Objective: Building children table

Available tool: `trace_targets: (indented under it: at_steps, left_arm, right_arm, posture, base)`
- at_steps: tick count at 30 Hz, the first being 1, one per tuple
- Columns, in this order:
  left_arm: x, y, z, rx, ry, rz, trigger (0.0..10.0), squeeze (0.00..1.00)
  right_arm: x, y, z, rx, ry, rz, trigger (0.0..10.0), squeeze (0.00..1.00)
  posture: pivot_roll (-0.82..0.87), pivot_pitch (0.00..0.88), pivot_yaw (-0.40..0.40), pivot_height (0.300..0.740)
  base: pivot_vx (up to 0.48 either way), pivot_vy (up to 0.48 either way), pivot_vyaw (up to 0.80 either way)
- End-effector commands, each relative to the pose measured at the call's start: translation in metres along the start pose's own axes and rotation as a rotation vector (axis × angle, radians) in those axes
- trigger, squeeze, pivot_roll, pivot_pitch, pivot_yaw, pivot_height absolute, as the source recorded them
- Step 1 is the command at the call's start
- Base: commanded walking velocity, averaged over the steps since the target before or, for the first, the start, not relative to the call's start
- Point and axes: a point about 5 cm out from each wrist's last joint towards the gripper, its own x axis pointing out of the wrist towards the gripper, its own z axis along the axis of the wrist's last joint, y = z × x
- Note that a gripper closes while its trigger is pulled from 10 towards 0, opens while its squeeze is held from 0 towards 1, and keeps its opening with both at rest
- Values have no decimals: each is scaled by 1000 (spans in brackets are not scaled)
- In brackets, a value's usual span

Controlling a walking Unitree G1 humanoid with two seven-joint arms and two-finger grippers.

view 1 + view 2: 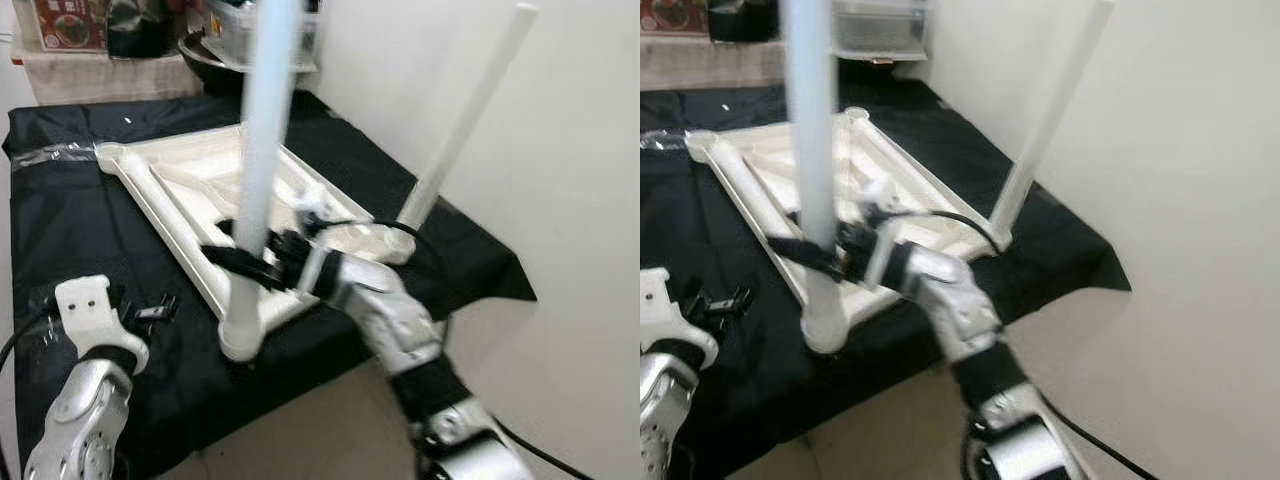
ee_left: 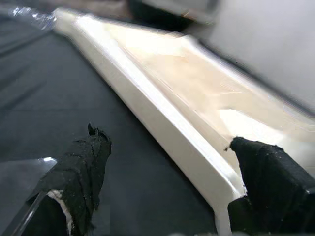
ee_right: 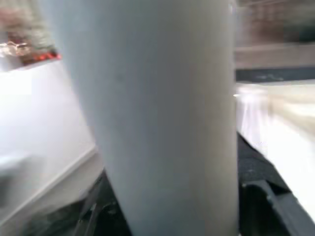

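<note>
Where the black-covered bench (image 1: 80,220) carries the work, we find the white table top (image 1: 190,185) lying upside down, its underside ribs facing up. Two white legs stand in its corner sockets. The near leg (image 1: 262,170) rises from the nearest corner, close to the bench's near edge, and leans slightly. The right leg (image 1: 465,120) stands at the right corner, beside the pale wall (image 1: 560,200), tilted away to the right.

We record the right hand (image 1: 245,262) closed around the lower part of the near leg, its black fingers wrapped on either side of the tube just above the socket. The right wrist view confirms the tube pressed between the fingers.

We note the left hand (image 2: 167,187) hovering low over the bench at the near left, fingers spread apart and gripping nothing. Its wrist view looks along the left rail of the table top, which runs between the two fingertips (image 2: 81,169).

At the far end of the bench we see a dark bowl (image 1: 210,62) and a red box (image 1: 70,25), both blurred.
</note>
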Motion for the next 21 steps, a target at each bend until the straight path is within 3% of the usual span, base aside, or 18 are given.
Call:
trace_targets:
  at_steps: [1, 3, 4, 5, 7, 8, 11, 12, 13, 15, 16, 17, 18, 19, 20, 21]
  left_arm:
    - [-4, 4, -4, -3, 16, 15, 10000, 0]
    - [-4, 4, -4, -3, 16, 15, 10000, 0]
    - [-4, 4, -4, -4, 15, 15, 10000, 0]
    - [-4, 4, -4, -4, 15, 15, 10000, 0]
    - [-4, 3, -4, -6, 14, 13, 10000, 0]
    - [-4, 3, -3, -7, 13, 12, 10000, 0]
    - [-4, 3, -3, -7, 13, 12, 10000, 0]
    - [-4, 2, -3, -7, 13, 10, 10000, 0]
    - [-3, 2, -3, -8, 13, 8, 10000, 0]
    - [-3, 2, -3, -8, 13, 8, 10000, 0]
    - [-3, 2, -4, -8, 13, 7, 10000, 0]
    - [-2, 2, -4, -9, 13, 7, 10000, 0]
    - [-2, 2, -4, -9, 13, 7, 10000, 0]
    - [-2, 2, -4, -10, 12, 7, 10000, 0]
    - [-2, 2, -4, -10, 12, 7, 10000, 0]
    - [-2, 2, -4, -12, 11, 8, 10000, 0]
  right_arm:
    - [-17, -32, -34, 41, 148, -302, 0, 0]
    - [-17, -32, -34, 41, 148, -302, 0, 0]
    - [-23, -46, -37, 63, 169, -454, 0, 0]
    - [-23, -46, -37, 63, 169, -454, 0, 0]
    - [-55, -77, -47, 82, 194, -834, 0, 0]
    - [-64, -78, -50, 83, 200, -916, 0, 0]
    - [-64, -78, -50, 83, 200, -916, 0, 0]
    - [-62, -68, -51, 95, 203, -849, 10000, 0]
    - [-54, -54, -46, 111, 160, -715, 10000, 0]
    - [-54, -54, -46, 111, 160, -715, 10000, 0]
    - [-47, -45, -39, 110, 98, -605, 10000, 1000]
    - [-39, -38, -32, 139, 52, -500, 10000, 1000]
    - [-39, -38, -32, 139, 52, -500, 10000, 1000]
    - [-31, -33, -24, 166, 3, -383, 10000, 824]
    - [-31, -33, -24, 166, 3, -383, 10000, 824]
    - [-24, -26, -13, 186, -41, -206, 10000, 0]
  posture:
    - [224, 0, -182, 740]
    - [224, 0, -182, 740]
    - [224, 0, -182, 740]
    - [224, 0, -182, 740]
    - [219, 0, -182, 740]
    - [217, 0, -177, 740]
    - [217, 0, -177, 740]
    - [213, 0, -174, 740]
    - [213, 0, -174, 740]
    - [213, 0, -174, 740]
    - [213, 0, -175, 740]
    - [213, 0, -175, 740]
    - [213, 0, -175, 740]
    - [219, 0, -183, 740]
    - [219, 0, -183, 740]
    - [218, 0, -184, 740]
  base:
    - [0, 0, 0]
    - [0, 0, 0]
    - [0, 0, 0]
    - [0, 0, 0]
    - [0, 0, 0]
    - [0, 0, 0]
    - [0, 0, 0]
    - [0, 0, 0]
    - [0, 0, 0]
    - [0, 0, 0]
    - [0, 0, 0]
    - [0, 0, 0]
    - [0, 0, 0]
    - [0, 0, 0]
    - [0, 0, 0]
    - [0, 0, 0]
